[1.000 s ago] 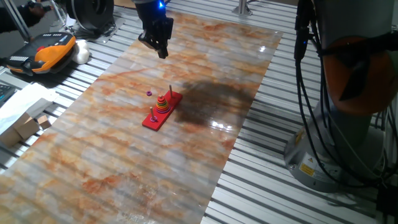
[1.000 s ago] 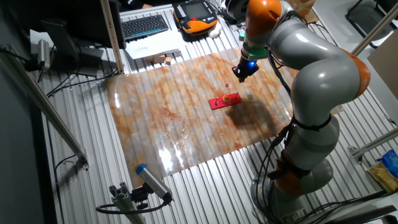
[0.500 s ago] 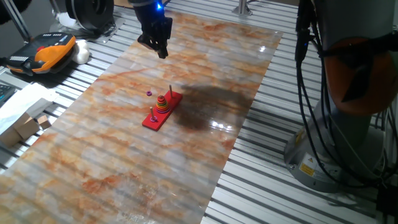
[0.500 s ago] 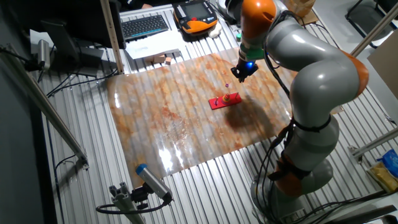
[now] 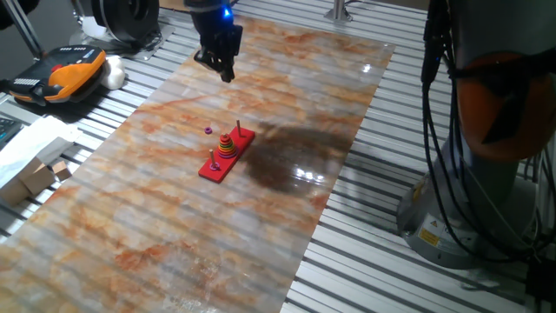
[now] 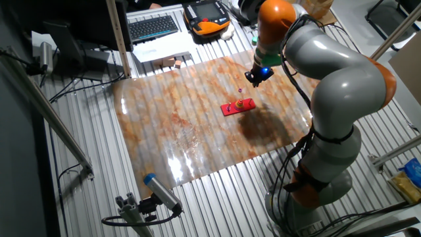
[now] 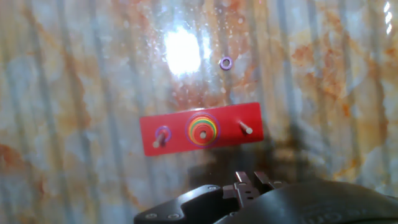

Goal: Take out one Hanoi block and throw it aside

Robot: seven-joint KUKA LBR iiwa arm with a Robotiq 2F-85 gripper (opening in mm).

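One grey and orange arm fills the right side of the other fixed view, bent over from its base at the lower right toward the upper middle of the frame. Under it lies the slatted metal bench, and on that a glossy marbled orange-and-white sheet that carries the toy.

A keyboard and an orange-and-black handheld controller sit on the bench off the sheet's edge, in the upper left of their frames.

Near the middle of the sheet is the long red base, lying flat, with three upright pegs. Seen from the hand view, the middle peg carries a stack of coloured discs, the left peg holds a small purple disc, and the right peg is bare.

The pincer hangs above the sheet in the upper part of the fixed view, well apart from the base and touching nothing on the bench. In the hand view its fingertips show at the bottom edge, close together with only a slim gap; I cannot tell whether they are fully closed or whether anything sits between them.

A loose purple ring lies flat on the sheet, near the base but apart from it.

The Hanoi block, as far as I can make out, is the small red spot at the top of the stack around the middle peg.
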